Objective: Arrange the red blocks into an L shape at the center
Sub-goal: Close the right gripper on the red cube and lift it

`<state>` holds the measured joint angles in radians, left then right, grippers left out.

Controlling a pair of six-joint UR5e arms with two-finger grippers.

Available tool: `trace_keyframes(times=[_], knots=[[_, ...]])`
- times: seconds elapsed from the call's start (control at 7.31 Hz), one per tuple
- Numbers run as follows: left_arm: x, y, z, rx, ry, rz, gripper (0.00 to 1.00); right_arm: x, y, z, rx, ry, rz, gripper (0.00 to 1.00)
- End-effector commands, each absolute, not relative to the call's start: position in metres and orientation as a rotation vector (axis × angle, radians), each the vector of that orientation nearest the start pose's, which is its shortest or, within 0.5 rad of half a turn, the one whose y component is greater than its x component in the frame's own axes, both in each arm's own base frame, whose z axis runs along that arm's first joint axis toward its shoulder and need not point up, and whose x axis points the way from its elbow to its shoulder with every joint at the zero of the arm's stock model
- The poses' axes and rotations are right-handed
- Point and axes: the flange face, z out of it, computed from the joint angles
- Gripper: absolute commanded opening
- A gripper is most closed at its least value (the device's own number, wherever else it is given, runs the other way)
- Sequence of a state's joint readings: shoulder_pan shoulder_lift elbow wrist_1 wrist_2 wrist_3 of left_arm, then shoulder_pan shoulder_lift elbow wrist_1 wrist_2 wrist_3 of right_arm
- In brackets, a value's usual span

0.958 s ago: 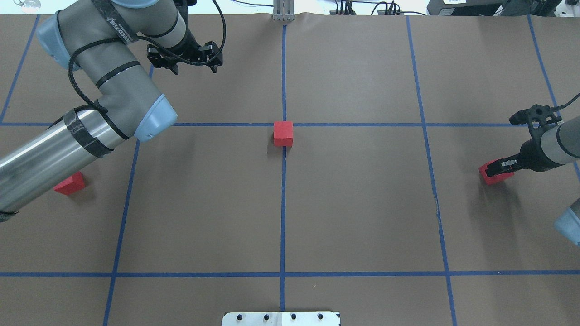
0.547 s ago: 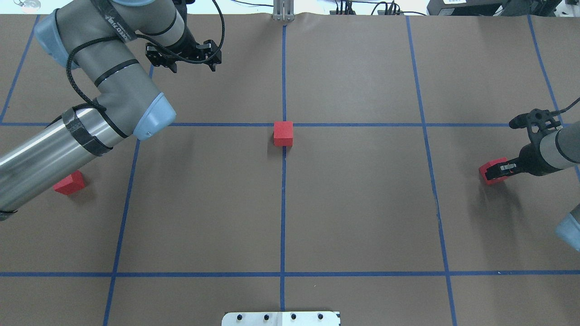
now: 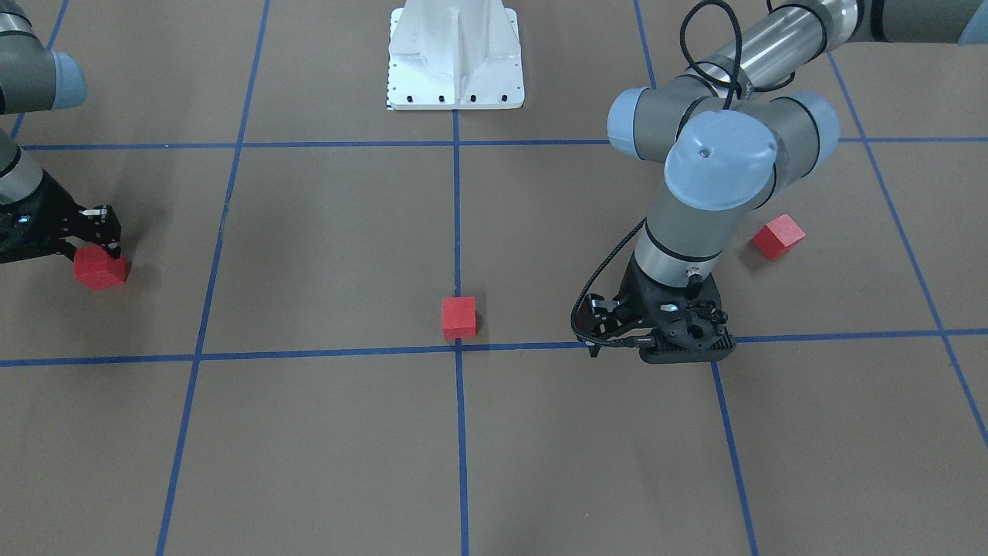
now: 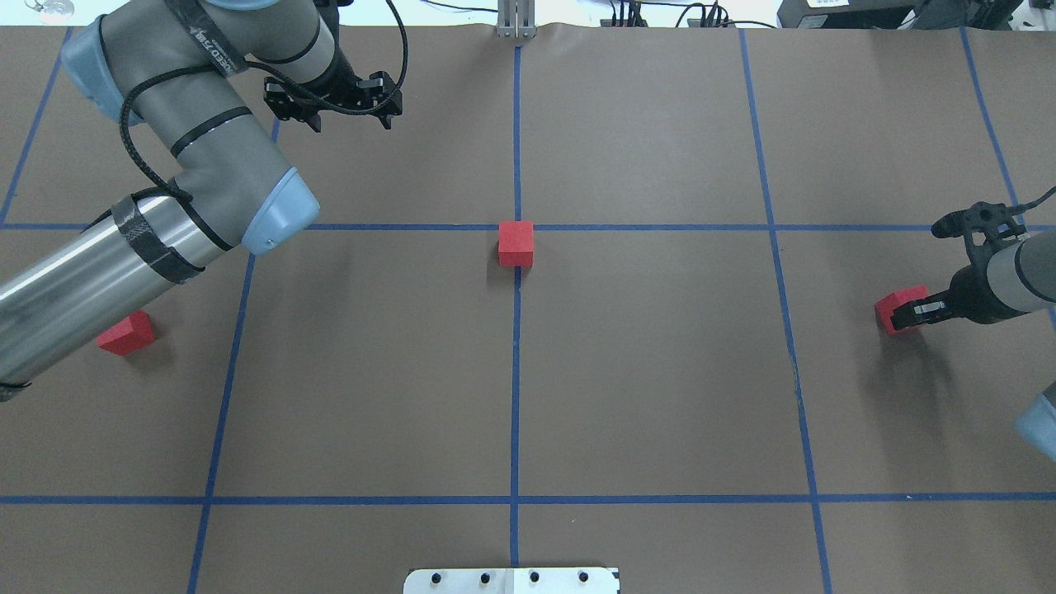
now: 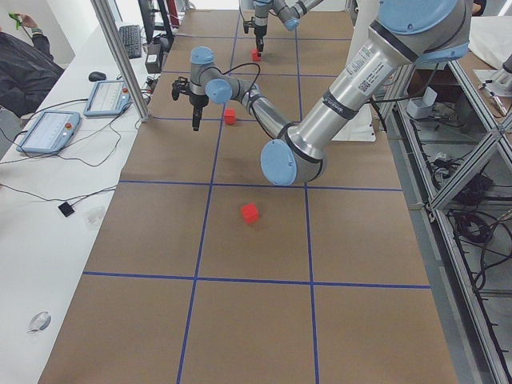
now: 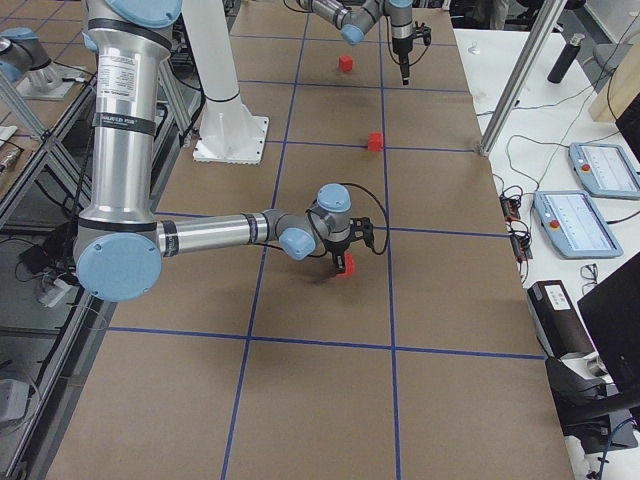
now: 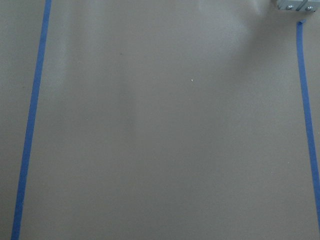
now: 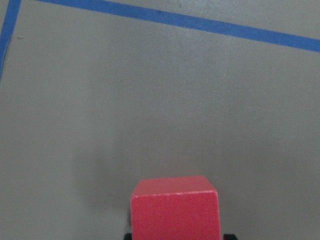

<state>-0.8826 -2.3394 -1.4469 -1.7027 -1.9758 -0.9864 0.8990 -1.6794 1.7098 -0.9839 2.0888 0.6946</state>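
One red block (image 4: 516,242) (image 3: 459,317) rests against the center crossing (image 4: 516,227) of the blue tape lines, on the robot's side of it. A second red block (image 4: 126,333) (image 3: 779,236) lies alone at the left, partly under my left arm. At the far right, my right gripper (image 4: 906,313) (image 3: 99,249) is closing on the third red block (image 4: 893,304) (image 8: 174,210), low over the paper. My left gripper (image 4: 352,124) hangs open and holds nothing over the far-left square, away from every block.
The left arm's elbow (image 4: 280,210) overhangs the left-middle grid line. A white base plate (image 4: 511,580) sits at the near edge and a metal post (image 4: 516,21) at the far edge. A side bench carries tablets (image 5: 50,132) and cables.
The right gripper has shifted slightly rightward and toward the robot, nudging its red block along. The left gripper drifted a little toward the far-left corner. The other two blocks have not moved.
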Motion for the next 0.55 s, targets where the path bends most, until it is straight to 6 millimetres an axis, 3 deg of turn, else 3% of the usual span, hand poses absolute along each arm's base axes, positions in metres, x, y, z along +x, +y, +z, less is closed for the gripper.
trace_keyframes(times=[0.0,0.14,0.41], knots=[[0.399,-0.635,0.228,0.226,0.825,-0.125,1.0,-0.227,-0.425,0.568,0.178,-0.791,-0.147,0.0],[0.393,-0.639,0.228,0.229,0.825,-0.131,1.0,-0.215,-0.416,0.547,0.195,-0.818,-0.149,0.0],[0.377,-0.648,0.229,0.235,0.821,-0.148,1.0,-0.184,-0.44,0.508,0.201,-0.916,-0.107,0.0]])
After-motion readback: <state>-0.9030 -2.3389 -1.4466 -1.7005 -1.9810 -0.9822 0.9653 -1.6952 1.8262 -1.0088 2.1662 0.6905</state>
